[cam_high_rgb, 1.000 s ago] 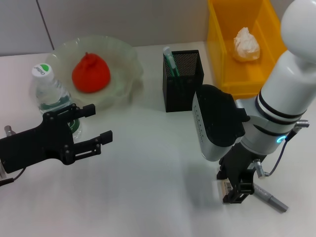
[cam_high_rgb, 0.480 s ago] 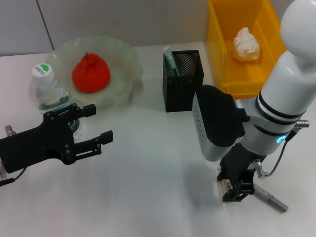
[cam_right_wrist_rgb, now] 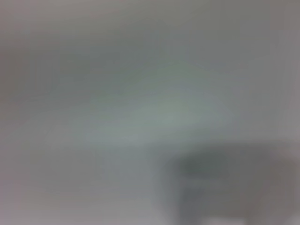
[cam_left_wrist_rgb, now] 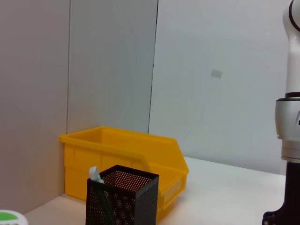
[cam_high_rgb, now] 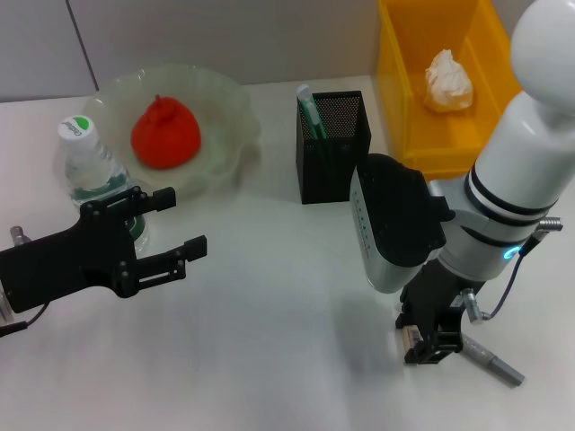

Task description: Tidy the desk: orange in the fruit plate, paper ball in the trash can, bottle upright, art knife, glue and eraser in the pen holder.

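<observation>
Beige eraser (cam_high_rgb: 411,338) in right claw (cam_high_rgb: 429,346)

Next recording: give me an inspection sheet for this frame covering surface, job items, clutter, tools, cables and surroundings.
Surface: white desk, mostly bare at the front.
Job items: orange in the fruit plate; paper ball in the trash can; bottle upright beside the plate; pen holder holds a green-and-white stick; eraser at the right tool.
Clutter: a grey pen-like item lies by the right tool.
Tools: left tool open, held near the bottle; right tool down at the desk, closed on the eraser.
Cables: a thin cable loops off the right wrist.
Surroundings: grey wall panels behind; nothing else seen.
</observation>
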Robot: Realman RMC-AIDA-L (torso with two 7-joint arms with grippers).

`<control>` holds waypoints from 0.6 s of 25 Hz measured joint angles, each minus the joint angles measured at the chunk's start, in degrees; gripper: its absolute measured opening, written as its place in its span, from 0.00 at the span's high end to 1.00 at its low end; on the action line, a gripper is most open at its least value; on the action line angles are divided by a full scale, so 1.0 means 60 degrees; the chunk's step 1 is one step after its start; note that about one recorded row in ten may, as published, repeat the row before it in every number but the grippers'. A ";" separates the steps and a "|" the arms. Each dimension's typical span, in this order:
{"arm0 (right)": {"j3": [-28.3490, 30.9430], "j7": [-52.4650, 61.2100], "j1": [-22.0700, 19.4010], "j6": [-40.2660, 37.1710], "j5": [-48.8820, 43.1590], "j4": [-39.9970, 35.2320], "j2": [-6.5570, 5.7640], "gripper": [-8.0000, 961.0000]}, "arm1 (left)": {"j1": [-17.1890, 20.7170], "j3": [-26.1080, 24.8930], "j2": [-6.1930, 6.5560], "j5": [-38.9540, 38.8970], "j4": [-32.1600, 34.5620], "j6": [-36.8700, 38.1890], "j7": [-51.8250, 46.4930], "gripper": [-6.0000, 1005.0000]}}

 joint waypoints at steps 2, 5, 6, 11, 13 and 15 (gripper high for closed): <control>0.0020 0.0000 0.0000 0.0000 0.0000 -0.0031 0.0000 0.54 | -0.0006 0.0000 0.0000 0.0000 0.0000 0.0000 0.0000 0.20; 0.0105 0.0001 0.0000 0.0000 0.0040 -0.0090 -0.0007 0.55 | -0.0023 0.0000 0.0003 0.0000 0.0000 0.0000 0.0000 0.20; 0.0153 0.0000 0.0001 0.0000 0.0051 -0.0108 -0.0010 0.56 | -0.0033 0.0000 0.0008 0.0000 0.0000 0.0000 0.0000 0.20; 0.0896 -0.0021 0.0087 -0.0050 0.0118 -0.0185 -0.0025 0.58 | -0.0043 0.0000 0.0011 -0.0001 0.0000 0.0001 0.0000 0.20; 0.1106 -0.0024 0.0112 -0.0054 0.0171 -0.0219 -0.0029 0.58 | -0.0043 0.0000 0.0013 0.0000 -0.0001 0.0001 0.0000 0.20; 0.1619 -0.0035 0.0155 -0.0098 0.0438 -0.0298 -0.0040 0.58 | -0.0045 0.0000 0.0015 0.0000 0.0000 0.0001 0.0000 0.20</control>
